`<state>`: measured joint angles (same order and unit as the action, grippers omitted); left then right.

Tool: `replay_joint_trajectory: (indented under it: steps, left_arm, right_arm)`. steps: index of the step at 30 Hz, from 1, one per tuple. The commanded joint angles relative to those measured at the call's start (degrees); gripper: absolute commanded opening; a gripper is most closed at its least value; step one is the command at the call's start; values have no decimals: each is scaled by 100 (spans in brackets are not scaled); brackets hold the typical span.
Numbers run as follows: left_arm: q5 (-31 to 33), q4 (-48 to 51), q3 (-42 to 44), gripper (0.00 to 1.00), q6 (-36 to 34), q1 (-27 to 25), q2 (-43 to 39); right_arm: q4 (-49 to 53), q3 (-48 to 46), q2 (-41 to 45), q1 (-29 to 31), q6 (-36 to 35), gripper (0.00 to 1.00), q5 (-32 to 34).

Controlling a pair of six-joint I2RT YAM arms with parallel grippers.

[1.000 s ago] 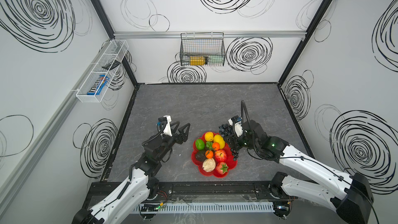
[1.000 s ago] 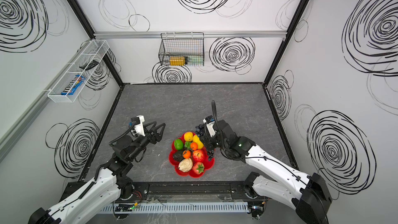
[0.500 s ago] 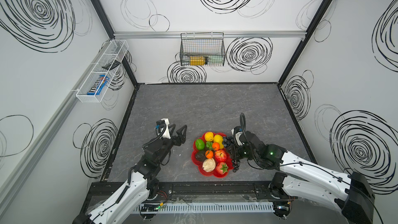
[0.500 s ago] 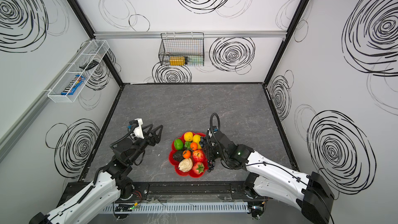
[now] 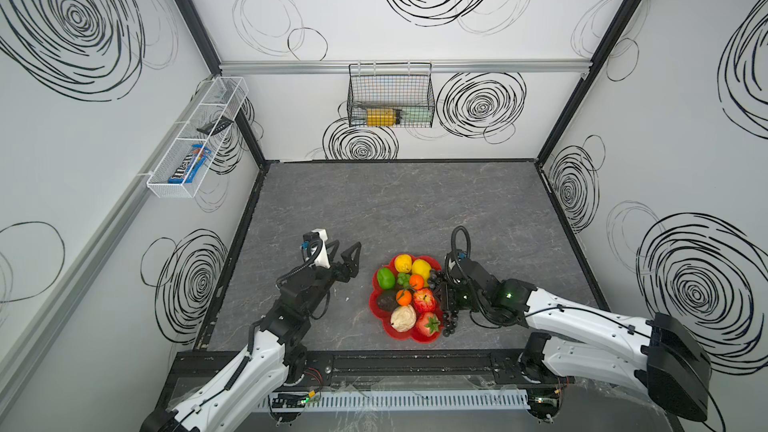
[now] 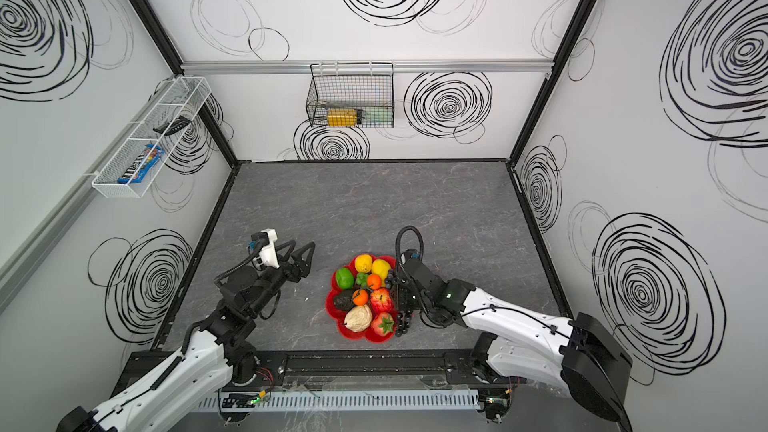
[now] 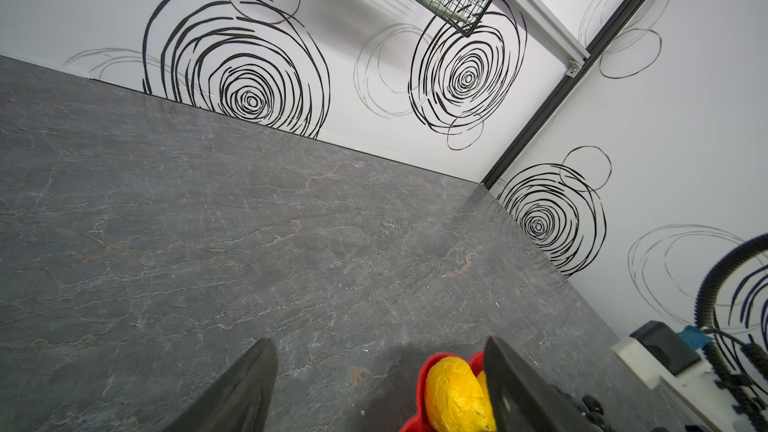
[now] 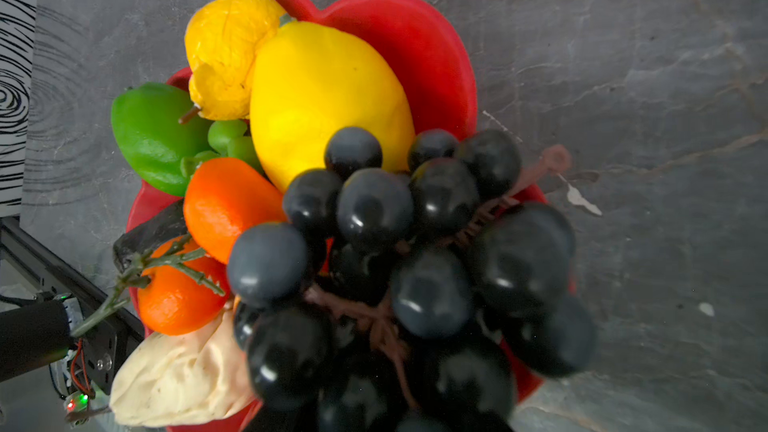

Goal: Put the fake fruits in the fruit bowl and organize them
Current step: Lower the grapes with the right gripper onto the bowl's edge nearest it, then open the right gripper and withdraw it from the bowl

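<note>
The right hand [image 5: 448, 300] is closed partway on the black grapes [image 8: 415, 268], glossy round berries on a brown plastic stem. Its wrist view shows them filling the lower middle of the frame and hiding the fingers, while both top views show the bunch along the rim nearest that hand of the fruit bowl [image 8: 419, 47], a smooth red dish with petal-shaped lobes. Beyond the grapes sit a waxy lemon [image 8: 324, 97], a crinkled yellow fruit [image 8: 224, 51] and matte oranges [image 8: 228, 201]. Farther off, the left hand [image 5: 347, 245] gapes wide and empty over the veined grey bench [image 5: 395, 201].
</note>
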<state>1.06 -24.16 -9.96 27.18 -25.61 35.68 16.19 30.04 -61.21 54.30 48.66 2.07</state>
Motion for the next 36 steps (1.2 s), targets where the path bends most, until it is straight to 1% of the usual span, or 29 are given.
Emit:
replay_joint_trajectory:
  steps: [1,9,14,18,24,25,27,29,30,32,34,36]
  left_arm:
    - [-28,-350,40,82,-29,-37,-43]
    - [-44,-363,46,82,-35,-39,-22]
    - [-45,-364,46,82,-29,-46,-26]
    - [-26,-358,53,82,-34,-41,-44]
    - [-33,-360,46,82,-31,-47,-33]
    - [-28,-345,40,82,-33,-50,-35]
    - [22,-299,21,83,-29,-54,-20]
    - [95,-234,-15,83,-44,-50,-26]
    - [158,-189,-32,84,-67,-54,-46]
    - [318,-46,-112,84,-128,-56,-91]
    - [615,195,-275,86,-151,-50,-127]
    - [1027,377,-413,88,-96,-50,-164]
  right_arm:
    - [-141,91,-41,63,254,44,231]
    - [-43,160,-42,93,291,59,275]
    - [56,198,37,98,280,61,264]
    - [296,304,113,98,188,74,291]
    - [633,456,231,90,-35,83,370]
    - [686,494,256,86,-102,85,414]
    - [736,522,347,81,-375,91,596]
    - [901,561,463,55,-473,96,1041]
    - [969,597,564,-5,-618,98,1254]
    - [1027,748,754,-218,-1036,99,1416]
    - [1014,968,876,-590,-1472,98,1419]
    - [902,1161,991,-1088,-1816,97,1390]
